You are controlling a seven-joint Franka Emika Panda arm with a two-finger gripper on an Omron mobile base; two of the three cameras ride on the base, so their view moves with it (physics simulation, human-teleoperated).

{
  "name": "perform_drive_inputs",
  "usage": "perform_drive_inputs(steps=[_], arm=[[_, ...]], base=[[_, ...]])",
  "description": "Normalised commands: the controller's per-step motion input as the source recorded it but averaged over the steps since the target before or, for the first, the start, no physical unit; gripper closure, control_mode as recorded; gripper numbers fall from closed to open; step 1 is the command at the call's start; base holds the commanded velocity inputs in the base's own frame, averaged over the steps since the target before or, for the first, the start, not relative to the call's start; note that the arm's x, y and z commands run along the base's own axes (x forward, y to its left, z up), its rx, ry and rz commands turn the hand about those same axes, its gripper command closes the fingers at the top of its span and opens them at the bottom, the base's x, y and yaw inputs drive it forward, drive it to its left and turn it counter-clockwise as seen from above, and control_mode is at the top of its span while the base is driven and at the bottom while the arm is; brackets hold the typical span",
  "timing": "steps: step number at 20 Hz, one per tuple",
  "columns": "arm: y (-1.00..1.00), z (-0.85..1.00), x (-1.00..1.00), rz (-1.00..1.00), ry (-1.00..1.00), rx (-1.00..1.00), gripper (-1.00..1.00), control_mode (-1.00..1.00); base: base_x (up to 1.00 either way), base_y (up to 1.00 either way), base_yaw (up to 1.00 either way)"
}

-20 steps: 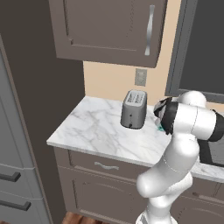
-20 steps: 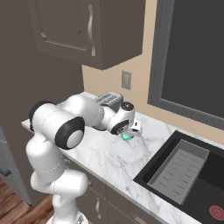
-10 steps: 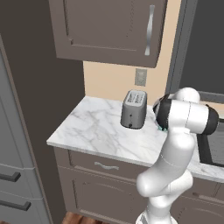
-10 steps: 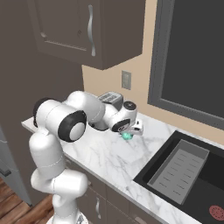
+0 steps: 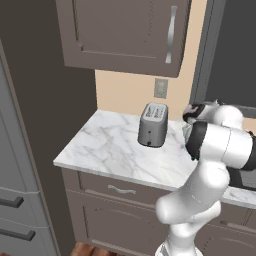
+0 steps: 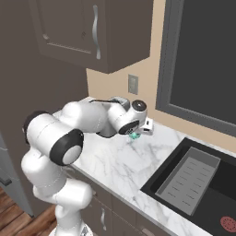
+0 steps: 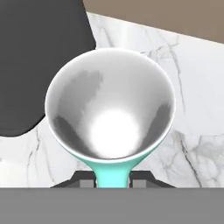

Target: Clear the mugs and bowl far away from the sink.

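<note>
The end effector [image 7: 113, 183] is clamped on the turquoise mug [image 7: 110, 114] by its handle at 6 o'clock, fingers [image 7: 86, 183] pressed against it. The mug sits over the marble bench [image 7: 197, 92], a dark toaster [image 7: 39, 61] at 10 o'clock.

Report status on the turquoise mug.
Gripper shut on turquoise mug at its handle. Mug upright over marble counter. Toaster stands close beside it.
</note>
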Motion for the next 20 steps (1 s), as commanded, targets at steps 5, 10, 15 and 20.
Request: perform_drive_inputs(steps=[5, 10, 15, 20], arm=[[0.05, 1.00, -0.50, -0.14, -0.11, -0.02, 1.00, -1.00], [0.01, 0.75, -0.64, -0.37, -0.03, -0.05, 1.00, -1.00], [0.00, 0.00, -0.14, -0.17, -0.01, 0.00, 1.00, 1.00], [0.00, 0.00, 0.00, 0.00, 0.00, 0.00, 1.00, 1.00]], base=[[0.00, 0.00, 0.00], [0.00, 0.00, 0.00], [-0.15, 0.01, -0.79], [0.00, 0.00, -1.00]])
